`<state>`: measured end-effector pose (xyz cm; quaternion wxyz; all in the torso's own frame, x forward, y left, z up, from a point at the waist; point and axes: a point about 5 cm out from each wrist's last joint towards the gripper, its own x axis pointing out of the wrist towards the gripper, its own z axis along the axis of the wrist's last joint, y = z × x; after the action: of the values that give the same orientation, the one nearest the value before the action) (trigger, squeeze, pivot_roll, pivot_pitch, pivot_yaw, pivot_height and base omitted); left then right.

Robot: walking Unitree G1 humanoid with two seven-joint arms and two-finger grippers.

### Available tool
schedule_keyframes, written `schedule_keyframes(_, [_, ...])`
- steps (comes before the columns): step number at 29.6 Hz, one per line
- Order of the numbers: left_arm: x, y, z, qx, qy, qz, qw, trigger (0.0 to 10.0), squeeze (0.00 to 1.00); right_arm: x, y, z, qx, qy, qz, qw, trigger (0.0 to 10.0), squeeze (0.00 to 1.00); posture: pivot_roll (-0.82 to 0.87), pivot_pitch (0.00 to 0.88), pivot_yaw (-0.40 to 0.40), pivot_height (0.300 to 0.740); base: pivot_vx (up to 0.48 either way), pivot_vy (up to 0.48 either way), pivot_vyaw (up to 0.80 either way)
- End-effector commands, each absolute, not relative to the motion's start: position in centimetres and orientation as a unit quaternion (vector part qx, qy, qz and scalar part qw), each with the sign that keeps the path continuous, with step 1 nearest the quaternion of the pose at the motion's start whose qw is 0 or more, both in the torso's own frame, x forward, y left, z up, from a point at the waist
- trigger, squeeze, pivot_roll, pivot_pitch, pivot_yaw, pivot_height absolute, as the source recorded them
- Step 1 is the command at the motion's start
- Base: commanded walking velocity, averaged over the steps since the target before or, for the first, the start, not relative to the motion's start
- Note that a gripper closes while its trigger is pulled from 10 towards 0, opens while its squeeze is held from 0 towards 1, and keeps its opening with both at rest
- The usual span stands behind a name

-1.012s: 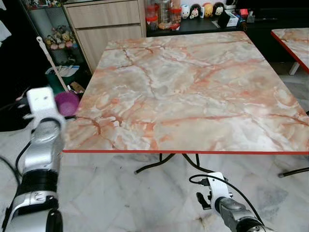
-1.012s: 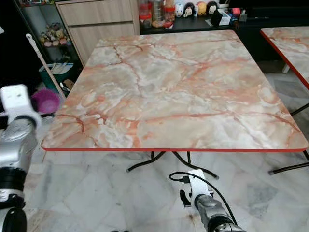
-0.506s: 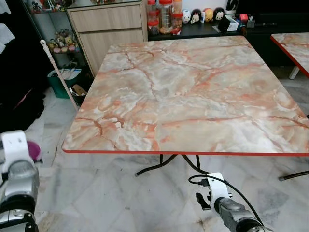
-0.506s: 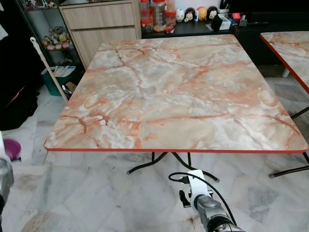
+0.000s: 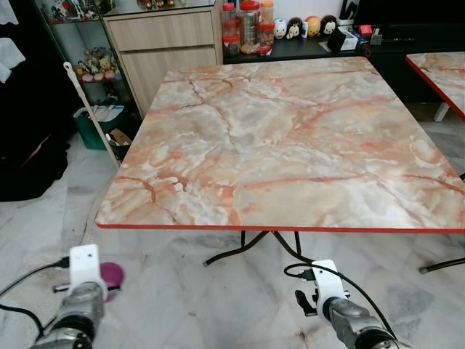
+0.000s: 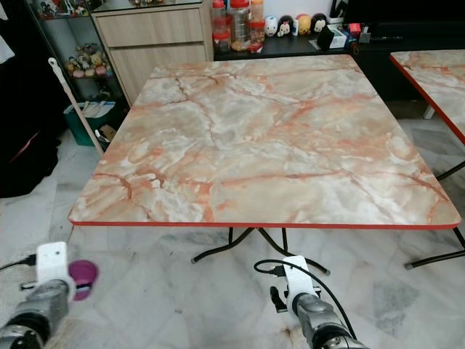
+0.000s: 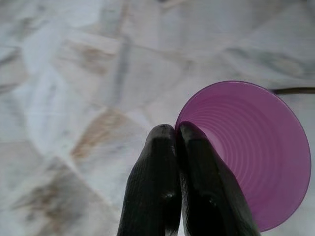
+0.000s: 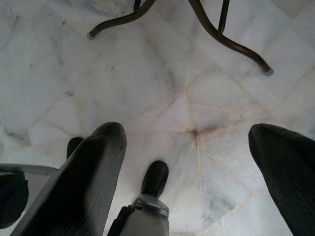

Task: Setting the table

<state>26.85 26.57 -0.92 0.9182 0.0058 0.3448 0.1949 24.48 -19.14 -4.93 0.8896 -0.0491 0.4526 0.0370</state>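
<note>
A: Where is the purple cup (image 7: 256,152)?

B: It is low, by the robot's left side, over the marble floor (image 5: 182,298). The left hand (image 7: 176,132) has its two fingers closed together on the cup's rim, one finger inside.

A: And the right hand (image 8: 197,162)?

B: It hangs low before the table (image 5: 290,145), fingers wide apart, holding nothing. Under it are the floor and the table's dark legs (image 8: 231,42).
</note>
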Motion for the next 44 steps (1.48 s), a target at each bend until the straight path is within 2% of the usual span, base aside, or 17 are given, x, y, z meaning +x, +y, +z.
schedule_keyframes(1, [27.0, 27.0, -0.6, -0.002, 0.336, 0.199, 0.921, 10.0, 0.0, 24.4, -18.9, -5.0, -0.051, 0.454, 0.041, 0.889, 10.0, 0.0, -0.03, 0.036, 0.074, 0.74, 0.0, 0.0, 0.0])
schedule_keyframes(4, [27.1, 24.2, -1.5, -0.061, 0.319, 0.162, 0.932, 10.0, 0.0, 24.6, -18.6, -4.9, -0.031, 0.437, 0.027, 0.899, 10.0, 0.0, -0.05, 0.028, 0.07, 0.74, 0.0, 0.0, 0.0])
schedule_keyframes(10, [26.7, 23.9, -1.9, -0.088, 0.319, 0.168, 0.929, 10.0, 0.0, 24.8, -18.3, -4.8, -0.028, 0.434, 0.025, 0.9, 10.0, 0.0, -0.05, 0.02, 0.082, 0.74, 0.0, 0.0, 0.0])
schedule_keyframes(17, [25.9, 23.5, -2.7, -0.054, 0.334, 0.136, 0.931, 10.0, 0.0, 24.6, -18.5, -4.9, -0.029, 0.435, 0.026, 0.9, 10.0, 0.0, -0.04, 0.037, 0.074, 0.74, 0.0, 0.0, 0.0])
schedule_keyframes(21, [25.4, 22.3, -3.4, -0.066, 0.343, 0.117, 0.93, 10.0, 0.0, 24.3, -19.0, -5.1, -0.03, 0.438, 0.019, 0.898, 10.0, 0.0, -0.05, 0.048, 0.066, 0.74, 0.0, 0.0, 0.0])
schedule_keyframes(30, [24.5, 19.9, -4.6, -0.027, 0.369, 0.063, 0.927, 10.0, 0.0, 24.3, -19.5, -5.0, -0.033, 0.432, 0.006, 0.901, 10.0, 0.0, -0.07, 0.068, 0.065, 0.74, 0.0, 0.0, 0.0])
schedule_keyframes(44, [25.6, 20.1, -3.8, -0.005, 0.353, 0.059, 0.934, 10.0, 0.0, 25.2, -19.2, -4.4, -0.029, 0.417, 0.009, 0.909, 10.0, 0.0, -0.07, 0.08, 0.075, 0.74, 0.0, 0.0, 0.0])
